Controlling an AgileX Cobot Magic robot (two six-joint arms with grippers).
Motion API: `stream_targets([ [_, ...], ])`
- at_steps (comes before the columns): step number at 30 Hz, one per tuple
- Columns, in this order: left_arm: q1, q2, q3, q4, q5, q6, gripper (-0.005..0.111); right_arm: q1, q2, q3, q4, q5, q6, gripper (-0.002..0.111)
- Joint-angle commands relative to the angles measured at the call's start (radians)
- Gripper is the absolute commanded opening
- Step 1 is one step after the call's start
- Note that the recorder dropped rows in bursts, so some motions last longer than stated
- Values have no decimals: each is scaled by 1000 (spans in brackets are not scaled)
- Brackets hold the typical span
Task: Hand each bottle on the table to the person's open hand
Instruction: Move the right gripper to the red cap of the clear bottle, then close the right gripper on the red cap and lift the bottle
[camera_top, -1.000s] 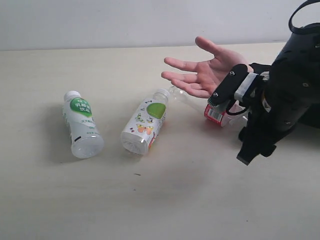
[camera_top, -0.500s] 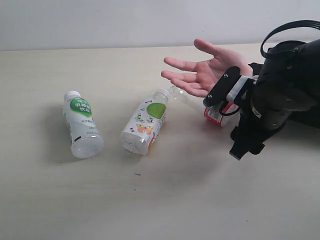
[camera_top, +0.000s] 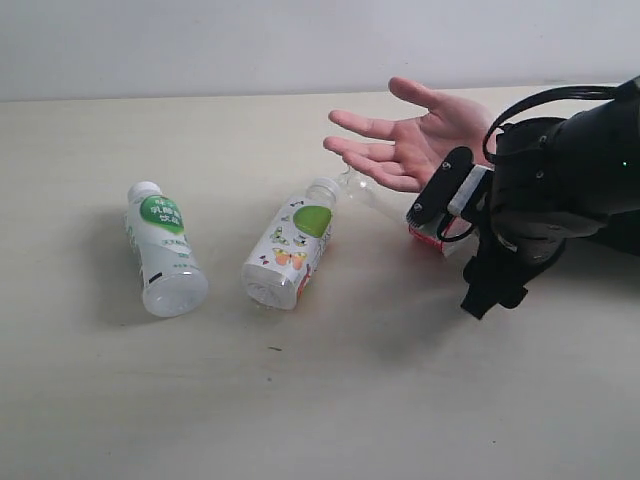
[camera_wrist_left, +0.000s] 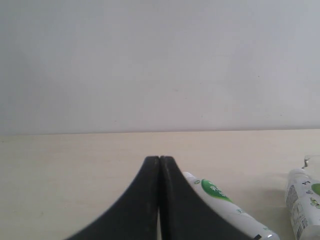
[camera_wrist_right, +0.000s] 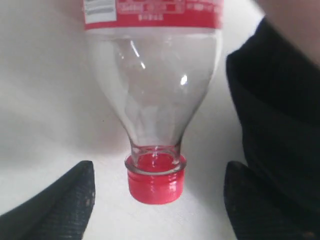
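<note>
progress: the table (camera_top: 330, 400) carries three bottles in view, all lying on their sides, and none has reached the person's open hand (camera_top: 425, 145), which waits palm-up above the far right of the table. the right gripper (camera_wrist_right: 159, 172) is spread wide and grasps nothing, one jaw on each side of the red cap (camera_wrist_right: 154, 182) of the red-labelled clear bottle (camera_wrist_right: 155, 85), which lies on the table just beneath the hand. judged stage: approach to the first grasp seen here, with three handovers left. the left white-capped bottle (camera_top: 162, 250) and the middle white-capped bottle (camera_top: 290, 250) lie untouched, well apart from either arm. the left gripper (camera_wrist_left: 159, 167) is clenched on nothing.

change: the right arm (camera_top: 570, 170) has sunk lower, towards the table. its jaws have spread wider. hand and bottles are unmoved.
</note>
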Motion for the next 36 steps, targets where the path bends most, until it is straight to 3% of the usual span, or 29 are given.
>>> stream_targets([
  [1,3,-6,3,-6,-7,0,0,1,31,-8,-21,-2,11,69],
  [9,3,-6,3,-6,-7,0,0,1,53,-8,-116,-2,113,69],
  [36,3,-6,3,-6,-7,0,0,1,71,-8,-129,-8,118,65],
])
